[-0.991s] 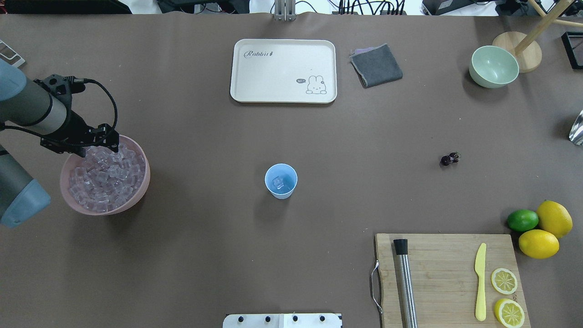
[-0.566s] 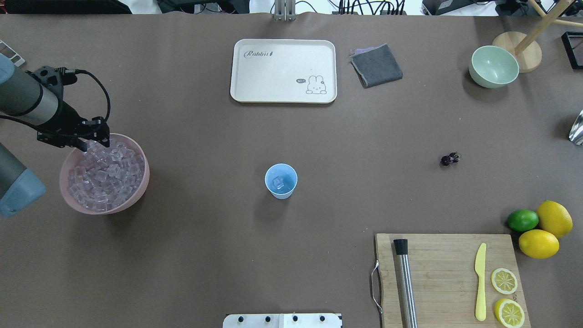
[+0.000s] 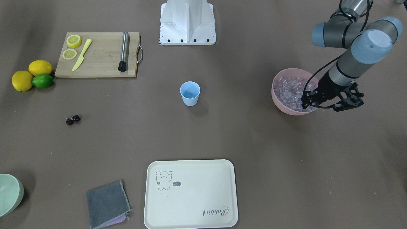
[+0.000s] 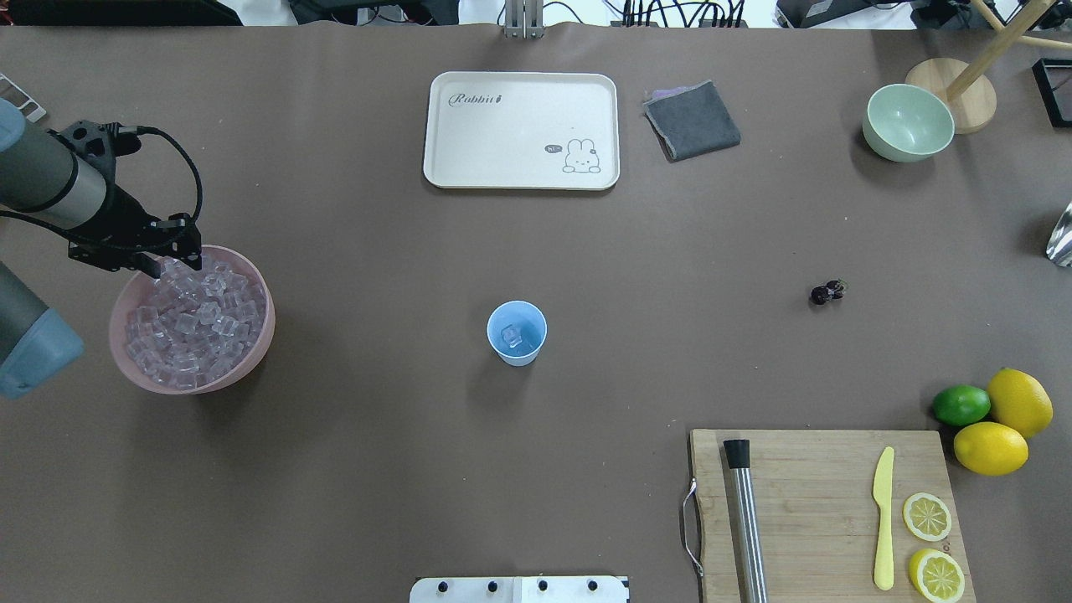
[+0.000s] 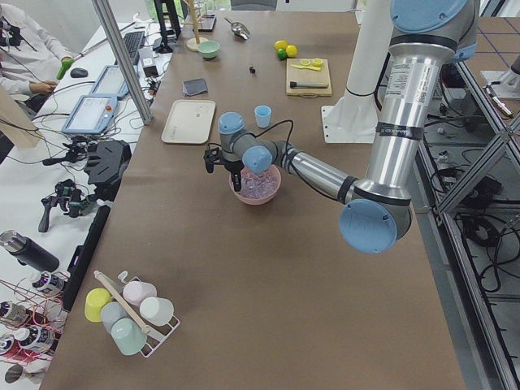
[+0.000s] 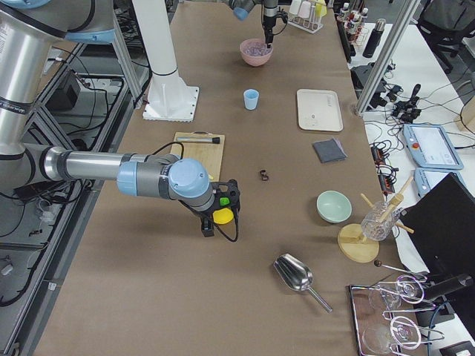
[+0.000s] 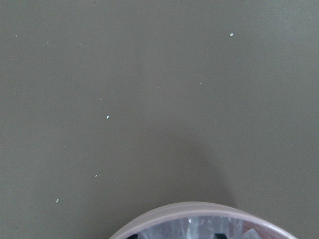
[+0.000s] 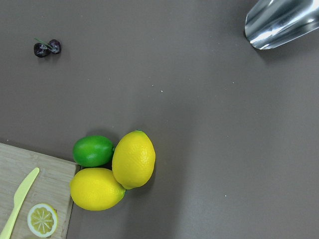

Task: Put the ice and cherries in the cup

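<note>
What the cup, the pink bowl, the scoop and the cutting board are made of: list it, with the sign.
The cup is likely plastic: even light blue, soft sheen. The pink bowl is probably plastic too, smooth and uniformly coloured, though glazed ceramic is possible. The scoop is polished metal, with mirror-like reflections. The cutting board is wood or bamboo, showing grain and strips.

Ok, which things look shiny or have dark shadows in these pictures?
Right wrist view: the metal scoop glares bright, and the lemons cast a soft shadow to their right. Left wrist view: a dim shadow lies on the table above the pink bowl rim. Overhead view: a faint shadow sits below the cup.
</note>
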Robot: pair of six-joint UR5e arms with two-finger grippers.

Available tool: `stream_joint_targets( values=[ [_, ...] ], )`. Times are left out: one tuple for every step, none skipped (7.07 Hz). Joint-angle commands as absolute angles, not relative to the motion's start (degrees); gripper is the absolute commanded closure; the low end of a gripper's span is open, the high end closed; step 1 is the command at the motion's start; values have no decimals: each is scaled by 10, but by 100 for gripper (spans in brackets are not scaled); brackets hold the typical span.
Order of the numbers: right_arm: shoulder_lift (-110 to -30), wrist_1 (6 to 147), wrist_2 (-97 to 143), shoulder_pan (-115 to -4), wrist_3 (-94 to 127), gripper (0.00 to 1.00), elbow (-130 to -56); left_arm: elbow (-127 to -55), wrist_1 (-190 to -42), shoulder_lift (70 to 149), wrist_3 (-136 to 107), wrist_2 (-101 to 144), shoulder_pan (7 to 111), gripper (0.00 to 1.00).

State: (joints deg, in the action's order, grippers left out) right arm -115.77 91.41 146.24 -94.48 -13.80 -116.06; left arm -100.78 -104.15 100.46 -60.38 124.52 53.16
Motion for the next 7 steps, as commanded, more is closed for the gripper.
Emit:
stream_joint_targets(
  values=[
    [-1160,914,1463,-945,-138,0,-1160,-1006,-1042,1004,-606,1245,531,71],
    [-1162,914,1463,-945,-138,0,-1160,-1008,-1041,1002,-606,1245,531,99],
    [-1165,914,1463,-945,-138,0,-1160,-1011,-1041,1002,-606,1245,531,100],
    [-1165,914,1464,-945,-138,0,-1160,-1019,-1037,1004,-606,1257,533,100],
    [-1165,915,1480,-945,-138,0,-1158,-1040,-1012,1005,-604,1286,559,100],
    [-1165,915,1483,-945,-138,0,-1157,-1061,-986,1004,-603,1292,565,100],
    [-1165,915,1483,-945,-138,0,-1154,-1049,-987,1005,-602,1271,558,100]
  ],
)
